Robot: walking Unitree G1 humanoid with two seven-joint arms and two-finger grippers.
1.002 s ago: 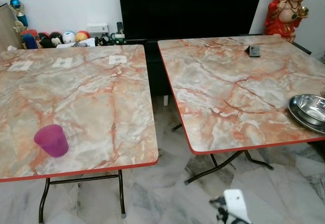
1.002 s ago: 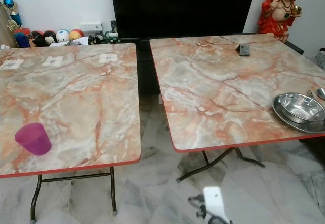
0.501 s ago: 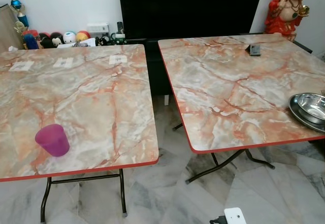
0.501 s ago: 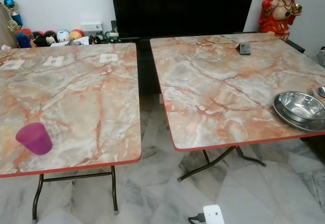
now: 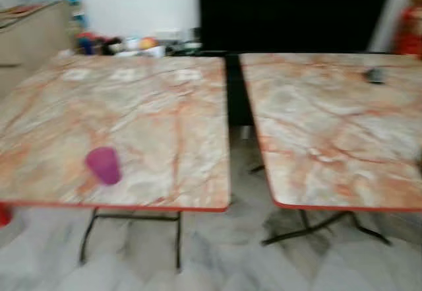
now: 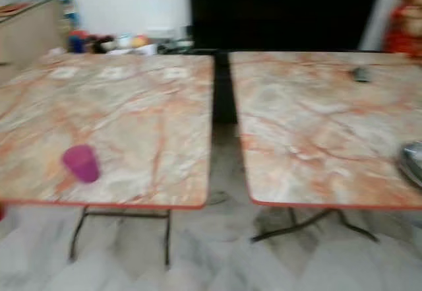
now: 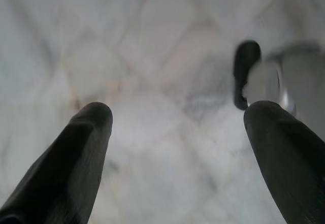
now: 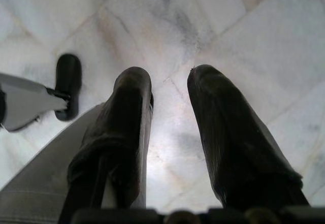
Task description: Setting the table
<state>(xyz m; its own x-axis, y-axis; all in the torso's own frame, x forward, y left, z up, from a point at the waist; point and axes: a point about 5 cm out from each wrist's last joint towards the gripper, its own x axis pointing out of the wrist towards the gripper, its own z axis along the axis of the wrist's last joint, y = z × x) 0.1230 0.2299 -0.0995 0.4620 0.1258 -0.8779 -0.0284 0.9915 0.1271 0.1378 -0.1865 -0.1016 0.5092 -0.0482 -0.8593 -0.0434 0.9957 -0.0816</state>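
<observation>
Two marble-patterned folding surfaces with red edges stand side by side on a grey-veined marble tile floor point(image 5: 217, 258), both eye views blurred. Left surface point(image 5: 132, 106): one purple plastic cup point(image 5: 103, 165), upright, near the front edge toward the left side; three pale paper labels point(image 5: 125, 75) in a row near its far edge. Right surface point(image 6: 316, 126): a small dark object point(image 6: 361, 74) near the far edge; the rim of a silver metal bowl point(image 6: 413, 161) at the right border of the right eye view, near the front edge. A narrow gap separates the two surfaces. Behind them: a large black screen point(image 5: 290, 10), a white wall, a cluster of small colourful items point(image 5: 125, 42) on the far side, a beige cabinet point(image 5: 30, 33) at left, a red figurine point(image 6: 402, 24) at right. Left end effector point(image 7: 172, 117): fingers spread wide, nothing between them, pointing at the floor. Right end effector point(image 8: 170, 87): fingers narrowly apart, holding nothing, pointing at the floor.
</observation>
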